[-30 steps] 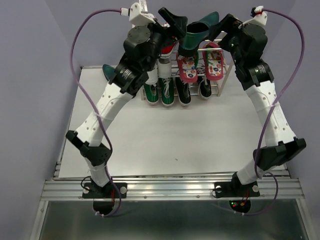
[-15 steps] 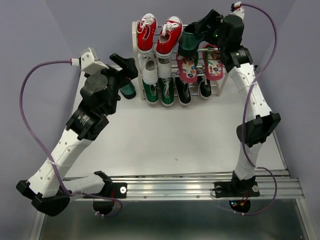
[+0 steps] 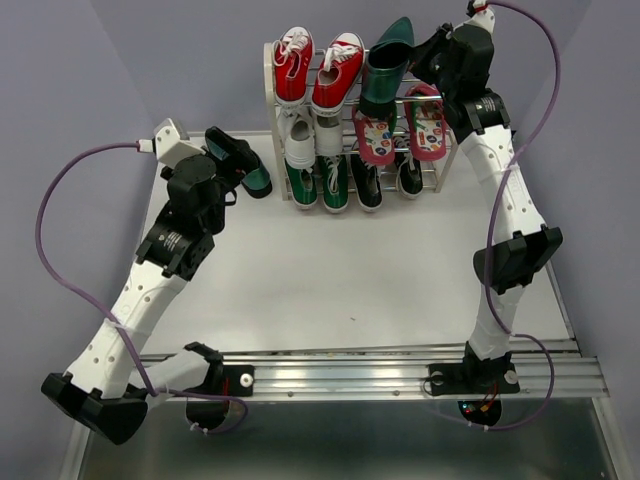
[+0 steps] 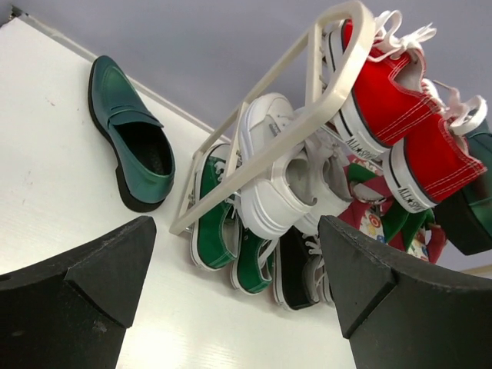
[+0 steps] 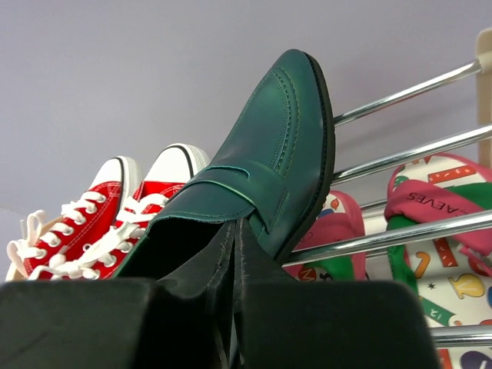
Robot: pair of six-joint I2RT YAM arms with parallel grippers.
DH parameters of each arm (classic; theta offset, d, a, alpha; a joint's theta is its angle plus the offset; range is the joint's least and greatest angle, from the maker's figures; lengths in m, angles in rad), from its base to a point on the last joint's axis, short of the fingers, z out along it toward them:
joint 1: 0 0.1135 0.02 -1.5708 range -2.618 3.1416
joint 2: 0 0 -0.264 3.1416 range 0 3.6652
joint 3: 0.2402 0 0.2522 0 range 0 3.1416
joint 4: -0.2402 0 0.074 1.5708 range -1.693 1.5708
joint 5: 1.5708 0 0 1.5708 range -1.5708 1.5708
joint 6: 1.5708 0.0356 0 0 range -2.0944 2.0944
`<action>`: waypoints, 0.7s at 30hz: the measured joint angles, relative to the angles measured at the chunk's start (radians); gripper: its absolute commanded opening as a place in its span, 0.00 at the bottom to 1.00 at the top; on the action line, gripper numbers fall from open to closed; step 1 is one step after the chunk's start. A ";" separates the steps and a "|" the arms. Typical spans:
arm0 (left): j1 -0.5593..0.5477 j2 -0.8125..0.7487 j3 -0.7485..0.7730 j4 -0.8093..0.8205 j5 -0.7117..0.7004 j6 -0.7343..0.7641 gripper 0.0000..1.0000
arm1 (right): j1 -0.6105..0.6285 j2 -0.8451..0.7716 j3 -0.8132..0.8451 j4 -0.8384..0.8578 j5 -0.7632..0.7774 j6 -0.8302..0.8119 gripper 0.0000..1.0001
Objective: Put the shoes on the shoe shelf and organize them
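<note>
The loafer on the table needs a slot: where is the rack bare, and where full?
Bare: the top silver rods between the dark teal-green glossy loafer in the right gripper and the cream side frame. Crowded: every other slot holds a shoe.

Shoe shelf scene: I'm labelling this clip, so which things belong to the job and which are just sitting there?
Job: shoe shelf, top-tier loafer, table loafer, flip-flops, black sneakers.
Not the job: red sneakers, white sneakers, green sneakers.
</note>
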 measured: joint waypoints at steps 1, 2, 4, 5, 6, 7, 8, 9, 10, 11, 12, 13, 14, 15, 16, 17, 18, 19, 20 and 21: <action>0.005 0.013 0.000 -0.001 0.008 -0.001 0.99 | 0.000 0.000 0.000 0.001 -0.007 -0.005 0.01; 0.012 0.024 0.000 -0.002 0.018 -0.002 0.99 | 0.000 0.000 0.000 0.002 -0.011 -0.010 0.02; 0.025 0.042 -0.003 -0.004 0.033 -0.002 0.99 | -0.002 0.000 0.000 0.003 -0.027 -0.024 0.08; 0.031 0.050 -0.005 -0.007 0.044 -0.003 0.99 | -0.003 0.000 0.000 0.005 -0.032 -0.029 0.09; 0.035 0.055 -0.005 -0.008 0.050 -0.003 0.99 | -0.005 0.000 0.000 0.005 -0.039 -0.036 0.12; 0.042 0.060 -0.006 -0.008 0.060 -0.005 0.99 | -0.006 0.000 0.000 0.005 -0.044 -0.043 0.16; 0.050 0.064 -0.008 -0.009 0.071 -0.006 0.99 | -0.006 0.000 0.000 0.005 -0.047 -0.048 0.26; 0.055 0.066 -0.010 -0.009 0.077 -0.008 0.99 | -0.006 0.000 0.000 0.005 -0.049 -0.054 0.32; 0.065 0.068 -0.012 -0.009 0.089 -0.009 0.99 | -0.006 0.000 -0.002 0.006 -0.053 -0.061 0.40; 0.078 0.071 -0.017 -0.008 0.104 -0.011 0.99 | -0.006 0.000 -0.008 0.011 -0.053 -0.062 0.52; 0.087 0.075 -0.020 -0.008 0.114 -0.013 0.99 | -0.006 -0.002 -0.017 0.019 -0.052 -0.067 0.57; 0.100 0.080 -0.024 -0.008 0.127 -0.017 0.99 | -0.005 -0.005 -0.026 0.024 -0.050 -0.068 0.64; 0.117 0.090 -0.029 -0.006 0.148 -0.021 0.99 | -0.006 -0.008 -0.039 0.030 -0.040 -0.077 0.75; 0.127 0.097 -0.034 -0.005 0.158 -0.023 0.99 | -0.006 -0.010 -0.047 0.033 -0.035 -0.084 0.83; 0.144 0.111 -0.042 -0.006 0.182 -0.029 0.99 | -0.006 -0.014 -0.055 0.035 -0.025 -0.085 0.91; 0.151 0.119 -0.045 -0.006 0.184 -0.031 0.99 | -0.006 -0.021 -0.066 0.035 -0.007 -0.099 0.97; 0.168 0.138 -0.051 -0.005 0.206 -0.036 0.99 | -0.006 -0.030 -0.074 0.035 0.008 -0.107 1.00; 0.190 0.162 -0.057 -0.004 0.222 -0.041 0.99 | -0.006 -0.042 -0.084 0.034 0.025 -0.127 1.00; 0.205 0.184 -0.061 -0.003 0.240 -0.045 0.99 | -0.005 -0.058 -0.097 0.032 0.038 -0.142 1.00; 0.228 0.212 -0.064 0.000 0.266 -0.051 0.99 | -0.005 -0.074 -0.110 0.028 0.048 -0.160 1.00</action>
